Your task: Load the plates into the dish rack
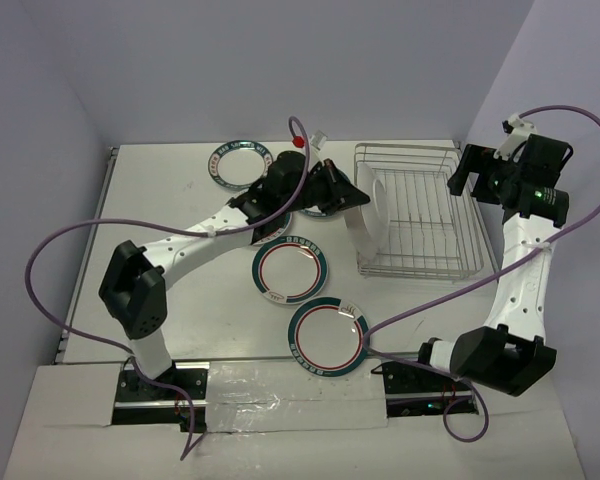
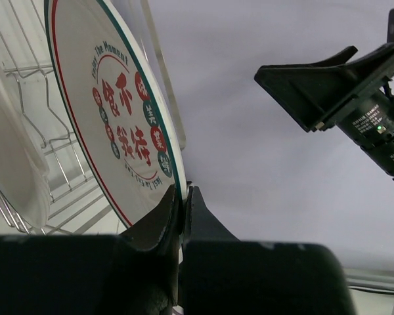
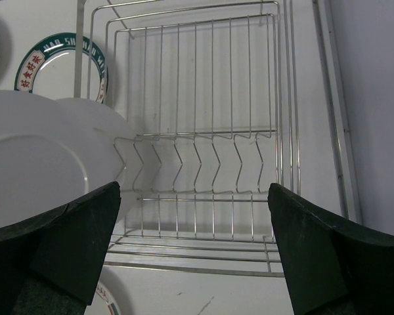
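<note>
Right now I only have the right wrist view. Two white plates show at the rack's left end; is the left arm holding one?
Observer: Yes. The left wrist view shows the left gripper shut on the rim of the held plate.
Operator: How many plates aren't loaded yet?
Observer: The top view shows three lying flat: far plate, middle plate, near plate. Two more plates are partly hidden under the left arm.
Operator: Which way does the held one's print face?
Observer: Toward the left wrist camera; red characters show.

top: overhead | left wrist: close beside dish rack (image 1: 412, 208) | right wrist: above it, facing down | all share it
</note>
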`<state>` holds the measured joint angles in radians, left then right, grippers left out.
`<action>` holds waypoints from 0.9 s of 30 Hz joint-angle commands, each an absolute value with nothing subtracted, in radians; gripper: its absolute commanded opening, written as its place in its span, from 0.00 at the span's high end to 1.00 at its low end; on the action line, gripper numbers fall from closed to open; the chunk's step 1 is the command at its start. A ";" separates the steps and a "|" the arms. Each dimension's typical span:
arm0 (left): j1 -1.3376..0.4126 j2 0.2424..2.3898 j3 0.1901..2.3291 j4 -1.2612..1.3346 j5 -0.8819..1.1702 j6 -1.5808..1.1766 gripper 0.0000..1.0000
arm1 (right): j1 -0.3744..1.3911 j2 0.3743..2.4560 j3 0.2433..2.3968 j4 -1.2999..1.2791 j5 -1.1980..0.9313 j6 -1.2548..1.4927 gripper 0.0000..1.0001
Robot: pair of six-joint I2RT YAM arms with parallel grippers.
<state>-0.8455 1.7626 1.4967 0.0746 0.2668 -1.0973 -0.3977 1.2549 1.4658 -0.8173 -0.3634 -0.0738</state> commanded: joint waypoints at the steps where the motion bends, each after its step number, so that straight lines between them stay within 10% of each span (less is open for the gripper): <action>1: -0.845 1.782 1.566 0.149 0.262 -1.127 1.00 | -0.405 1.220 1.474 -0.821 -0.364 -0.095 0.00; 16: -0.844 1.925 1.578 0.207 0.340 -1.117 0.97 | -0.405 1.218 1.467 -0.827 -0.385 -0.117 0.00; 27: -0.810 1.816 1.555 0.127 0.308 -0.893 0.14 | -0.405 1.218 1.480 -0.833 -0.399 -0.118 0.00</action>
<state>-0.8330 1.9331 1.5135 0.1158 0.3176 -1.0206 -0.3985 1.2427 1.4647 -0.8326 -0.3859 -0.1062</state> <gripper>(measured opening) 0.840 0.999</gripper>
